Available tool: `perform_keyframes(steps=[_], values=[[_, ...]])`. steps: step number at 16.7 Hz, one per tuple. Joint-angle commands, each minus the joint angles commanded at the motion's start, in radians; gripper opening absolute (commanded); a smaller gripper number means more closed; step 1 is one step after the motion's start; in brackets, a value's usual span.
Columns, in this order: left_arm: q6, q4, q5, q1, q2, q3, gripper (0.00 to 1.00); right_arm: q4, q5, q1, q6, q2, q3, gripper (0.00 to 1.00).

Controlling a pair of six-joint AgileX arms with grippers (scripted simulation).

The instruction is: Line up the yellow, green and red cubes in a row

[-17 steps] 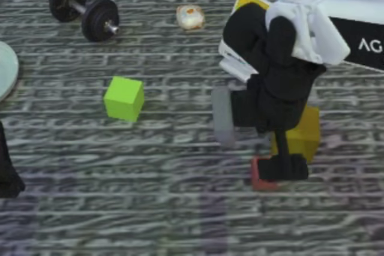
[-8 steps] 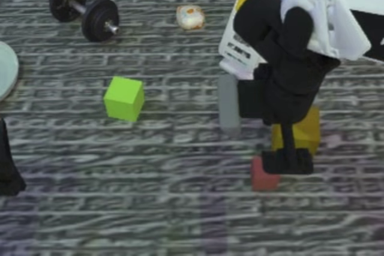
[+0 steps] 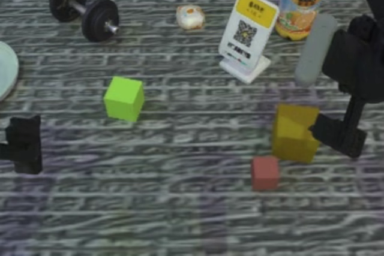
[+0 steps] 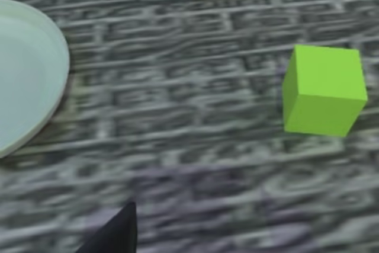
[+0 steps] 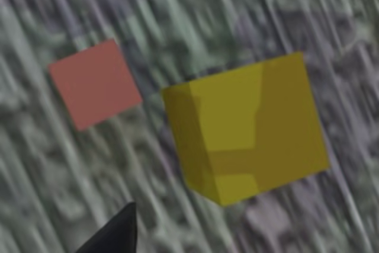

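The lime green cube (image 3: 123,98) (image 4: 323,90) sits alone left of centre. At the right the mustard yellow cube (image 3: 294,132) (image 5: 249,125) stands with the small red cube (image 3: 265,172) (image 5: 95,83) close to its front-left corner, a narrow gap between them. My right gripper (image 3: 339,133) hovers just right of the yellow cube, open and holding nothing. Only one dark fingertip (image 5: 118,232) shows in the right wrist view. My left gripper (image 3: 24,144) is at the left edge, open and empty, well short of the green cube.
Along the back stand a dumbbell (image 3: 84,10), a small bun-like item (image 3: 190,17), a QR-code stand (image 3: 247,34) and an orange juice bottle (image 3: 303,1). A pale plate (image 3: 5,67) (image 4: 23,75) lies at the left edge.
My right arm has pulled back to the right off the red cube, leaving it on the table and uncovering the stand and bottle. My left gripper has moved in from the left edge.
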Motion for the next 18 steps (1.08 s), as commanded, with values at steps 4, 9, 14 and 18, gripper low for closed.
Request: perform_keyframes(steps=[4, 9, 14, 18], values=[[-0.006, -0.277, 0.019, -0.060, 0.438, 0.311, 1.00, 0.187, -0.012, -0.120, 0.161, -0.352, -0.264, 1.00], [-0.025, -0.606, 0.022, -0.130, 0.976, 0.733, 1.00, 0.419, -0.009, -0.261, 0.385, -0.803, -0.626, 1.00], [-0.052, -0.823, -0.003, -0.181, 1.400, 1.165, 1.00, 0.614, 0.016, -0.359, 0.578, -1.152, -0.923, 1.00], [-0.072, -0.893, -0.035, -0.205, 1.620, 1.456, 1.00, 0.737, 0.042, -0.408, 0.692, -1.351, -1.085, 1.00]])
